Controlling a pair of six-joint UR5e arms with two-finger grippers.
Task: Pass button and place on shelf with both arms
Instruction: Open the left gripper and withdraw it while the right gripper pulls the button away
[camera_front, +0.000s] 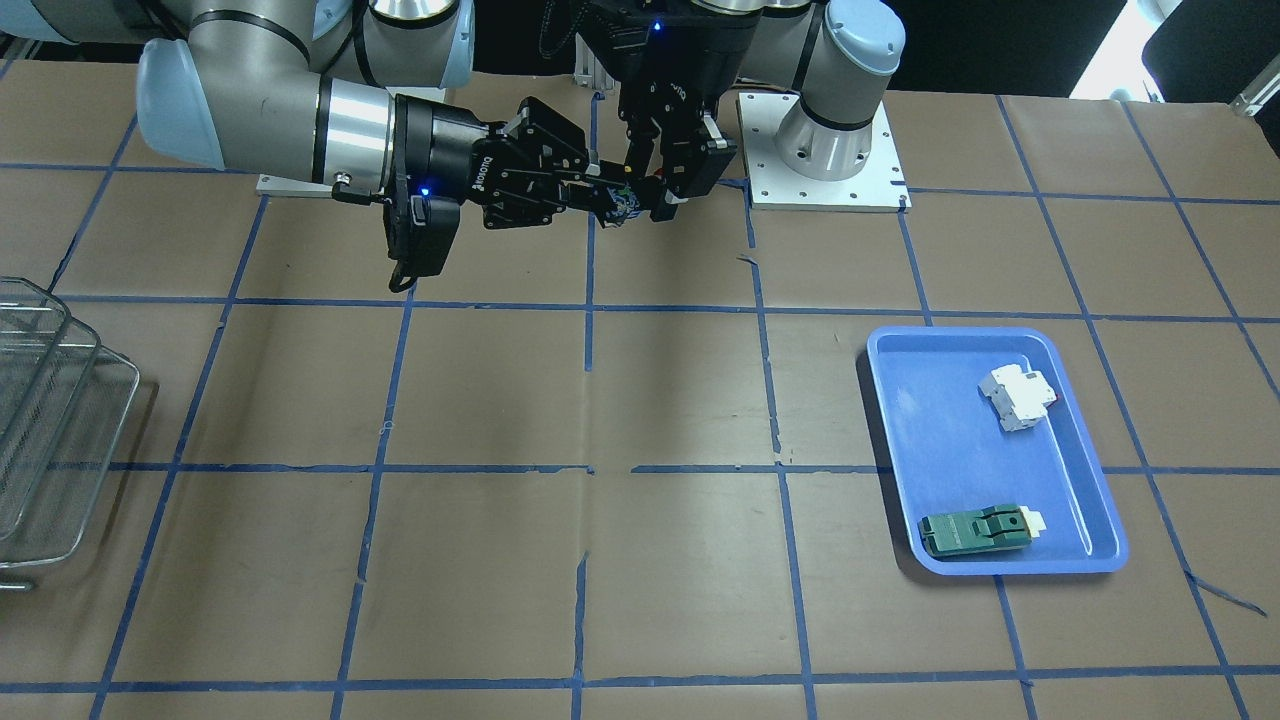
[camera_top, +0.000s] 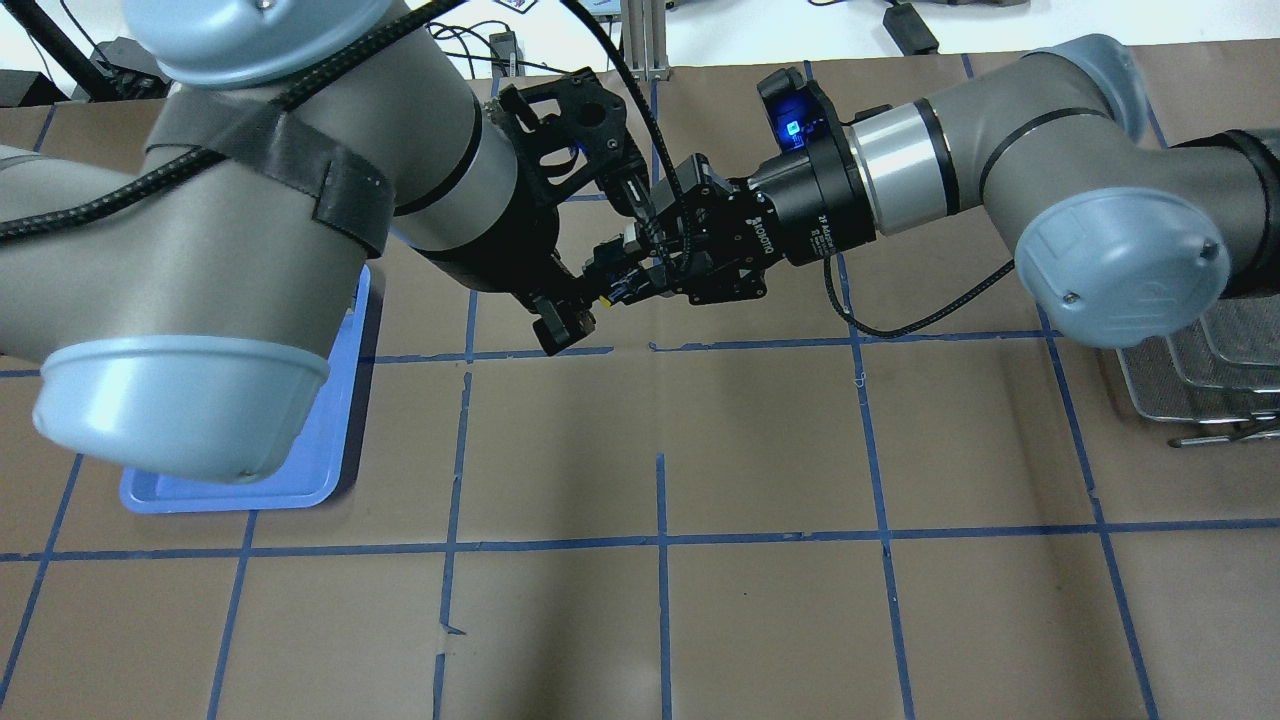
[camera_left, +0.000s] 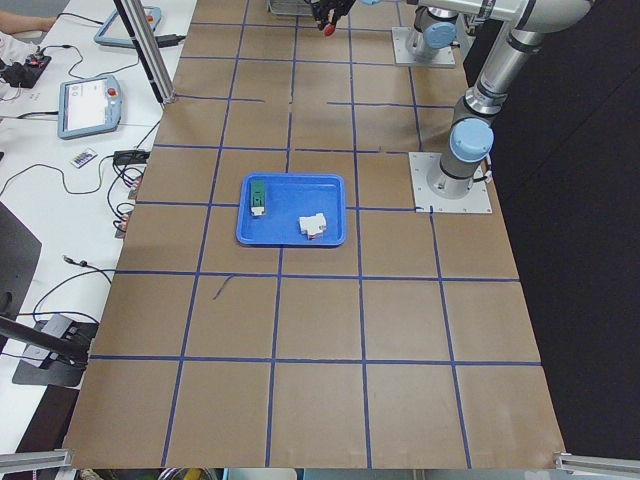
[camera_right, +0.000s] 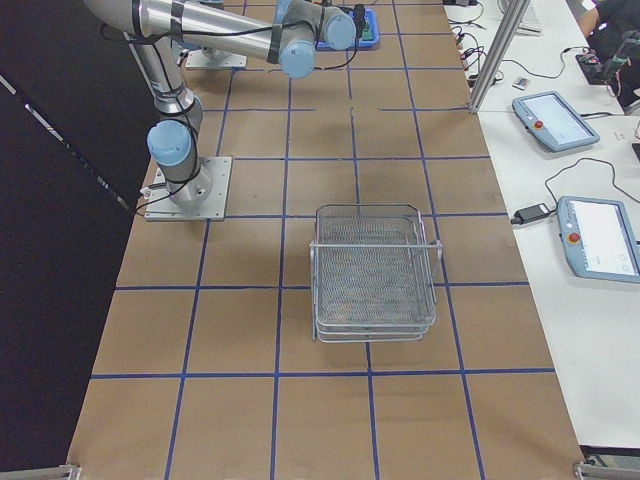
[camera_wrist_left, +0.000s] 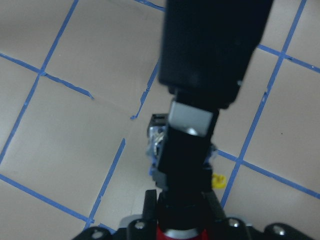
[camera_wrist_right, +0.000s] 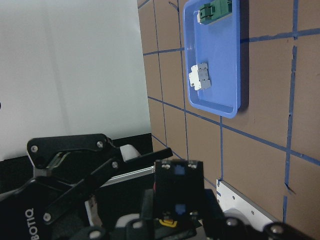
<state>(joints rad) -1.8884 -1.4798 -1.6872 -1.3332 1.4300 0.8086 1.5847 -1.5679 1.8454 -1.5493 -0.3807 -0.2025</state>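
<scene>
The button (camera_front: 622, 207) hangs in the air close to the robot's base, between both grippers. My left gripper (camera_front: 665, 200) reaches down from above and is letting go of it. My right gripper (camera_front: 608, 195) comes in level from the side, its fingers closed on the button's body. From overhead the button (camera_top: 618, 287) is mostly hidden by black fingers. The left wrist view shows a right finger across the button (camera_wrist_left: 159, 142), with the red cap at the bottom edge. The button's block (camera_wrist_right: 178, 185) fills the right wrist view's lower middle. The shelf (camera_front: 60, 440) stands to my right, partway along the table.
A blue tray (camera_front: 930, 430) holds a white breaker block (camera_front: 1018, 396) and a flat green part (camera_front: 975, 530). Bare brown table with blue tape lines lies between the tray and the shelf (camera_right: 370, 270). Operator desks with pendants run along the far side.
</scene>
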